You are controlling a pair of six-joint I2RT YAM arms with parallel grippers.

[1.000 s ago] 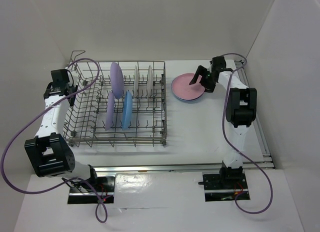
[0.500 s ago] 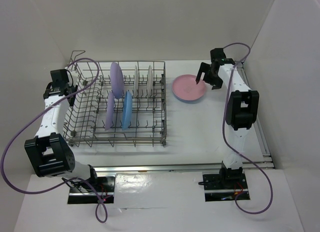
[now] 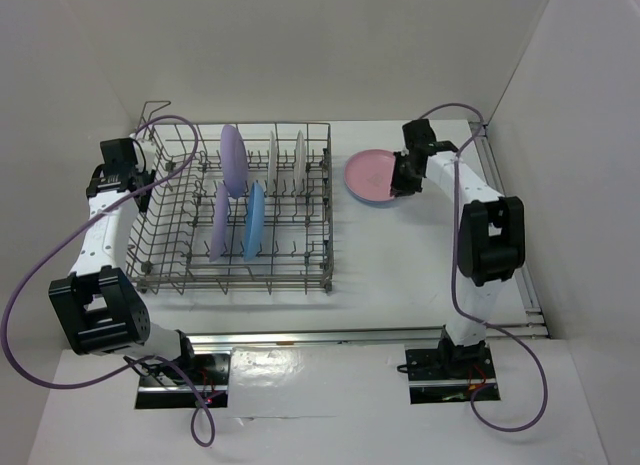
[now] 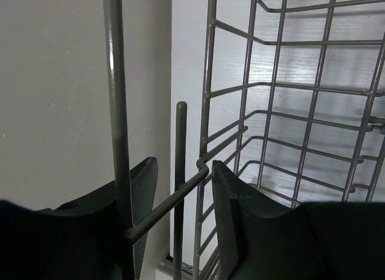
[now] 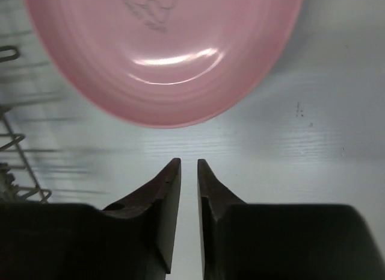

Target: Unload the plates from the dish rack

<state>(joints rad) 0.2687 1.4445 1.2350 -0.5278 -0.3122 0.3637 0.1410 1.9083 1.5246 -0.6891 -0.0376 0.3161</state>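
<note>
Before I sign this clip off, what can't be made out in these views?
- Top view: the white plates stand edge-on in the dish rack, so any rim pattern is hidden.
- Right wrist view: the pink plate is cut off by the top edge.

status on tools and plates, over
Left tool half open around dish rack wire. Right tool nearly shut, empty, short of pink plate. Five plates racked. Nothing blocking.
</note>
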